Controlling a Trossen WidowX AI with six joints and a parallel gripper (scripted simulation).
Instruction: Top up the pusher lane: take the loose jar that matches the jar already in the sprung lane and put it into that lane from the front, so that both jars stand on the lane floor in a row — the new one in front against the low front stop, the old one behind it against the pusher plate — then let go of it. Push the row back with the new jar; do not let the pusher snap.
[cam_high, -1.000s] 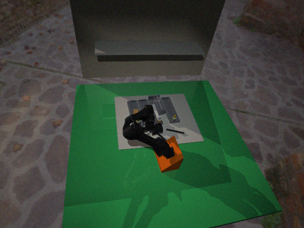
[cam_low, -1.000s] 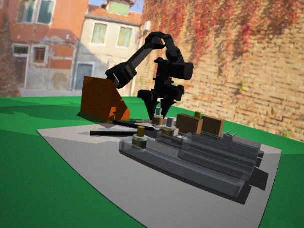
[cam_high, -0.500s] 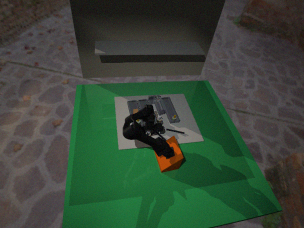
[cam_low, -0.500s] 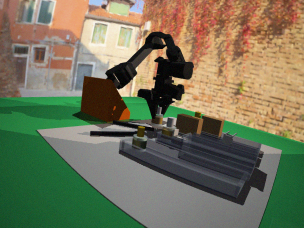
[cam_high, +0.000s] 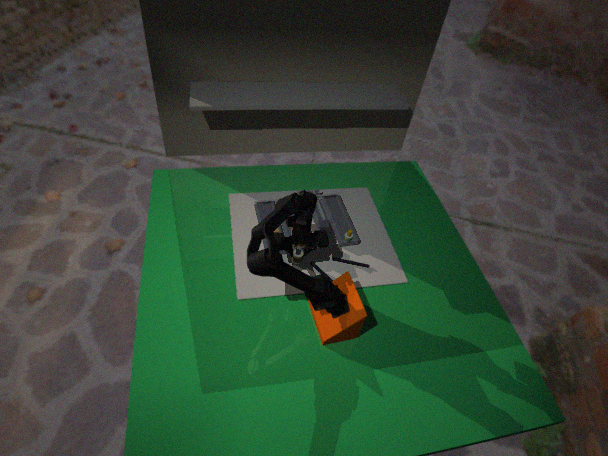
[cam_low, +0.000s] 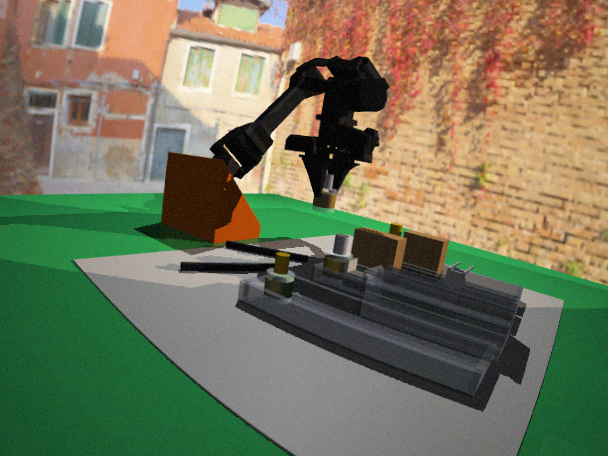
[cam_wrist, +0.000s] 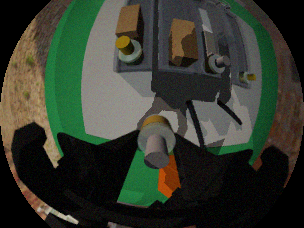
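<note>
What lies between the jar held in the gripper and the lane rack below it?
Nothing: in the exterior view, the grey-capped jar hangs in the gripper, with only air and bare grey mat before the rack.

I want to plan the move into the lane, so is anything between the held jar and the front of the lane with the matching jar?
Nothing visible does. The gripper holds the grey-capped jar in the air, above the mat. The matching jar stands at its lane's front, and the space between them looks open. Two black rods lie lower, off to the side.
</note>
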